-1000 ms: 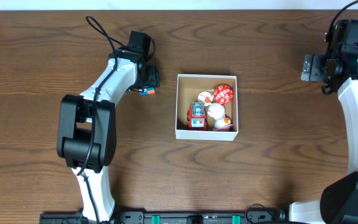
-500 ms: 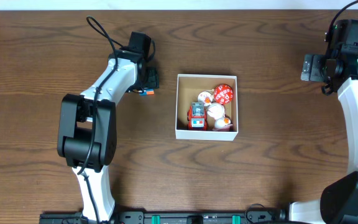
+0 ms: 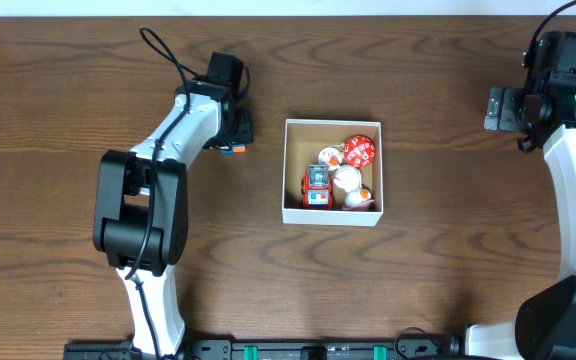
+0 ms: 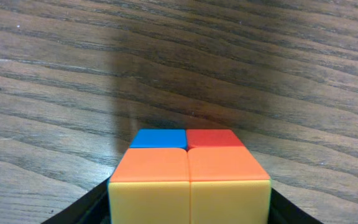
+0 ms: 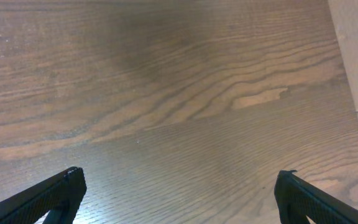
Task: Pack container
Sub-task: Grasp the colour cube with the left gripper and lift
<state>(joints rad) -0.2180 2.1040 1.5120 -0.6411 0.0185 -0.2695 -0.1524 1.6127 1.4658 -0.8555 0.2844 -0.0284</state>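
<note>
The left gripper (image 4: 189, 208) pinches a small colour cube (image 4: 189, 177) on the table (image 3: 448, 260). Near it on the right sits the container (image 3: 332, 218), holding a red toy car (image 3: 316, 187) and a red disc (image 3: 359, 151) with white marks too small to read. Far right, the right gripper (image 5: 179, 186) is spread wide and holds nothing.

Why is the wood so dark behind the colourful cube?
Left wrist: that is a shadow, a dark band on the table beyond the cube, which itself is sharp and bright. Right wrist: a softer dark patch at upper left, grain clear. Overhead: even light, nothing blurred.
</note>
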